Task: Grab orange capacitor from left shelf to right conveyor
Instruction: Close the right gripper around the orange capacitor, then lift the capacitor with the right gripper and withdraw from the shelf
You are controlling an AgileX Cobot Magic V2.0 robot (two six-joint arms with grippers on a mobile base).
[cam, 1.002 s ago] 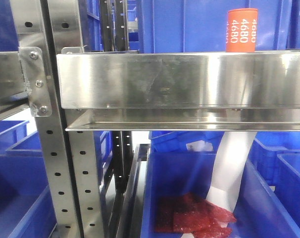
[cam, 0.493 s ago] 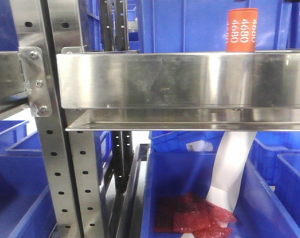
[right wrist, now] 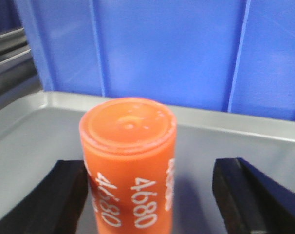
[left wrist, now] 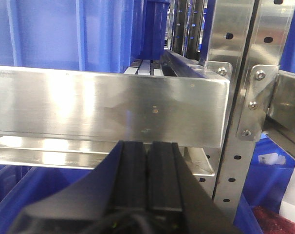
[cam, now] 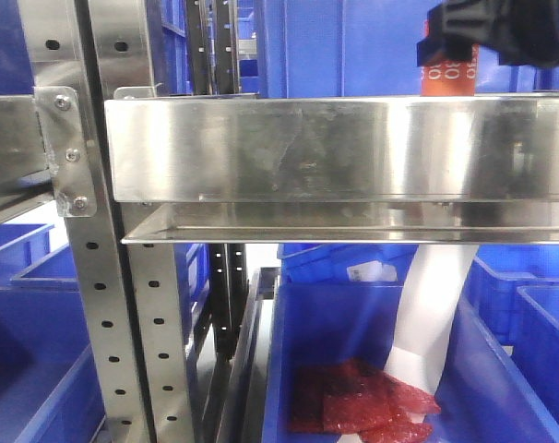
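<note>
Arriving at 1 o'clock of the front view, where nothing hung 0.5 s earlier, the right gripper (cam: pixel 455 37) straddled the orange capacitor (cam: pixel 450 79), jaws spread, unclamped. The capacitor stood upright on the left shelf (cam: pixel 335 148), so closing seemed next. The left gripper (left wrist: pixel 148 168) sat pinched together.

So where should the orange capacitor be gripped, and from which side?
Its upper side wall, held on opposite sides. The orange capacitor stands upright behind the left shelf's tall front lip, so come from the front over that lip; the right gripper straddles it, open.
</note>
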